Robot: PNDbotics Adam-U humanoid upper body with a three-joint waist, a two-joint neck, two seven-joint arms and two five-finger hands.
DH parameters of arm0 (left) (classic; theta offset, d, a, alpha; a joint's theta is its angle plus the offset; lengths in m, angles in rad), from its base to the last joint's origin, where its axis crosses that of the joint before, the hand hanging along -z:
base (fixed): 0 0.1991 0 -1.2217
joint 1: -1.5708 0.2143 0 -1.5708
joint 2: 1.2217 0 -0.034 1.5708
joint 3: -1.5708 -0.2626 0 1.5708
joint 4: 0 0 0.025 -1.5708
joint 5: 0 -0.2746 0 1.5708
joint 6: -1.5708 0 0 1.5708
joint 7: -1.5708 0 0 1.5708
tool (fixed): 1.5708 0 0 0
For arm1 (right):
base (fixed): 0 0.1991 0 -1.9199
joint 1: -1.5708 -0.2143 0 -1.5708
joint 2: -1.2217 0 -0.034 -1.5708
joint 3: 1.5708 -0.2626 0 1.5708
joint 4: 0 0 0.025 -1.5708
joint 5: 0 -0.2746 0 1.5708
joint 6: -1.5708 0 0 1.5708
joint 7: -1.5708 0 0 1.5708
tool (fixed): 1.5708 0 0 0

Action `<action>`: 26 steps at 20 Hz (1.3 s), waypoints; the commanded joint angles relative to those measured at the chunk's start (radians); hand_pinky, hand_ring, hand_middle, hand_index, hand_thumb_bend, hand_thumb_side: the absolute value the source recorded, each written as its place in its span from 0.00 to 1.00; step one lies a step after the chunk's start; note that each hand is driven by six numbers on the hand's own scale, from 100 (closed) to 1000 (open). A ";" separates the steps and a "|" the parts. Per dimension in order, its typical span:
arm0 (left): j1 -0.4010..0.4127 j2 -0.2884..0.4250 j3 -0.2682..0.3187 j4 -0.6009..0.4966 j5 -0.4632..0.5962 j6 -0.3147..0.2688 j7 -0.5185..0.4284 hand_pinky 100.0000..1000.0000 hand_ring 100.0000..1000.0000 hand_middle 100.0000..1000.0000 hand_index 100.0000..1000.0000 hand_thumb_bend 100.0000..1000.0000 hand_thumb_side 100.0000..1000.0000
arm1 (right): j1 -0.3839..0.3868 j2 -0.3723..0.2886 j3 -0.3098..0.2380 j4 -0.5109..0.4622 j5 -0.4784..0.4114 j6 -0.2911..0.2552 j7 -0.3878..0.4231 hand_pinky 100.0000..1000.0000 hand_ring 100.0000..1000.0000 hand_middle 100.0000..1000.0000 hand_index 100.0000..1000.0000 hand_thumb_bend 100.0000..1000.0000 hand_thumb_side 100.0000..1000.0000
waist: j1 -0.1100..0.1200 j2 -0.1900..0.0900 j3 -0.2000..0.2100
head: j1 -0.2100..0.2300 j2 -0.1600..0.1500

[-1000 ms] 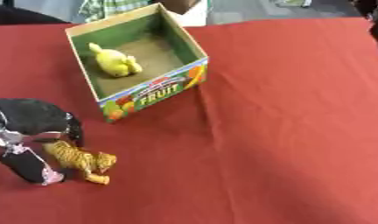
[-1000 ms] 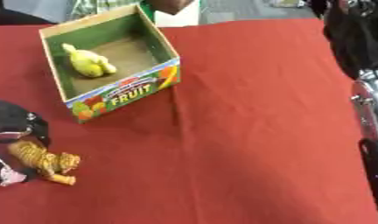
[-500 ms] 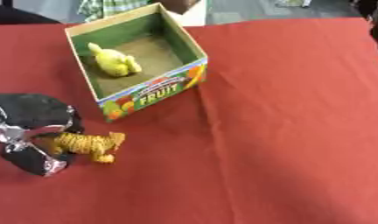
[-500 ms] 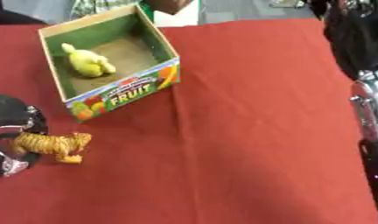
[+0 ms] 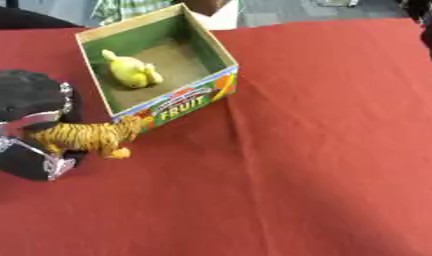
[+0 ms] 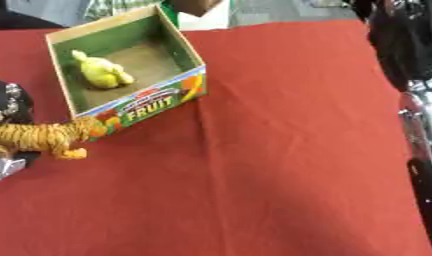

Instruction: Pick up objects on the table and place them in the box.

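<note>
Lighting's pretty even and soft, no harsh glare anywhere on the red tablecloth (image 5: 324, 150), just a slightly darker patch toward the bottom right corner. The box (image 5: 158, 60) throws a soft shadow down its inner walls and a thin one along its base, and the tiger toy (image 5: 84, 137) has a small blurry shadow under it. Everything's a bit soft and smeary, edges fuzzy, especially the left hand (image 5: 27, 130) and the dark arm (image 6: 416, 100) at the right edge.
</note>
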 commanded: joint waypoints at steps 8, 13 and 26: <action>-0.066 0.021 0.103 -0.018 0.063 -0.011 0.024 0.01 0.23 0.07 0.13 0.00 0.26 | -0.005 -0.018 -0.008 -0.016 0.008 0.007 0.002 0.94 0.79 0.66 0.84 0.00 1.00 | 0.012 -0.022 0.011 | -0.006 -0.010; -0.124 -0.016 0.134 -0.018 0.088 0.012 0.036 0.02 0.22 0.06 0.13 0.00 0.31 | -0.043 -0.010 0.020 -0.018 -0.002 0.010 0.025 0.94 0.79 0.66 0.84 0.00 1.00 | 0.024 -0.023 0.017 | 0.036 -0.006; -0.325 -0.152 0.101 0.084 -0.003 0.079 0.090 0.02 0.22 0.05 0.12 0.00 0.27 | -0.090 0.000 0.058 -0.019 -0.012 0.011 0.064 0.94 0.79 0.66 0.84 0.00 1.00 | 0.042 -0.018 0.009 | 0.067 -0.027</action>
